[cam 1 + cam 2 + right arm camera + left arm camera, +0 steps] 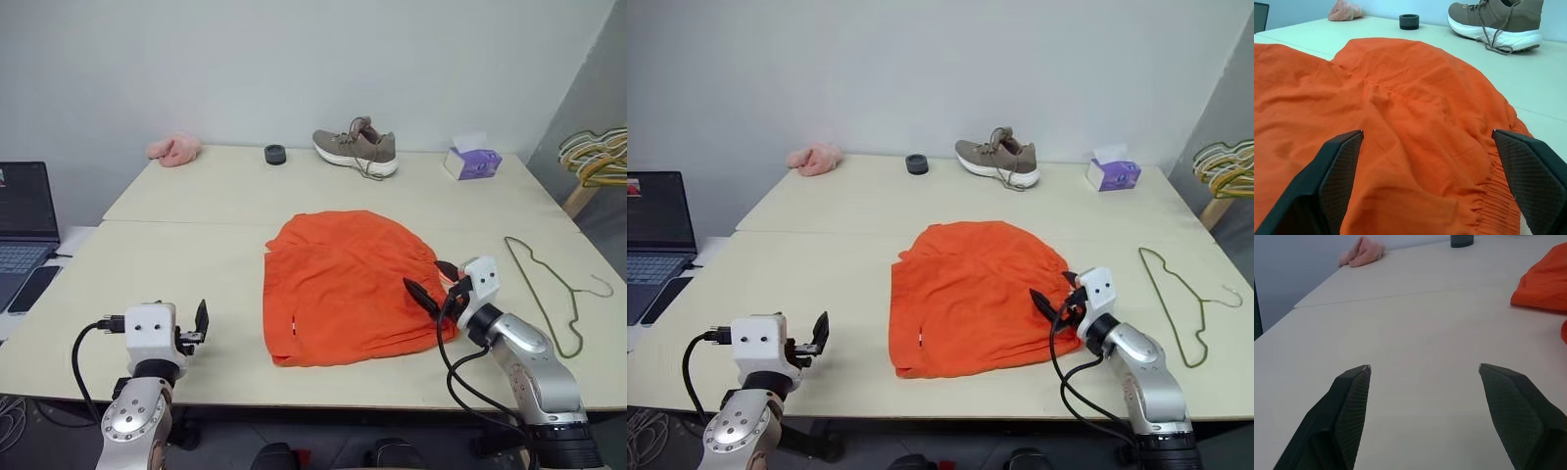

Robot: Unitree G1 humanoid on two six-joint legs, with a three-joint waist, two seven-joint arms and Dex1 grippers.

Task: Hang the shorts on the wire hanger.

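Shorts lie flat and a little rumpled in the middle of the desk, waistband toward the robot's right. The hanger lies on the desk well apart from them, farther right, with its hook toward the right edge.

The right end effector is open wide, its fingers over the gathered waistband edge, holding nothing. The left end effector is also open and empty, above bare desk to the left of the shorts.

Risks, as I judge them:
- Closing on the waistband may pinch only the top layer, so the shorts open or slide out when lifted.
- Thin wire lying flat gives little to grip; the fingers may skid over it or push it toward the near desk edge.
- Loose fabric may bunch against the hanger instead of draping over its bar.
- One arm alone would likely leave the shorts hanging lopsided.

Hard to make out:
- Whether the right fingers already touch the fabric.
- The drawstring cannot be picked out among the folds.
- The underside of the shorts is hidden.
- The wire is faint against the desk.
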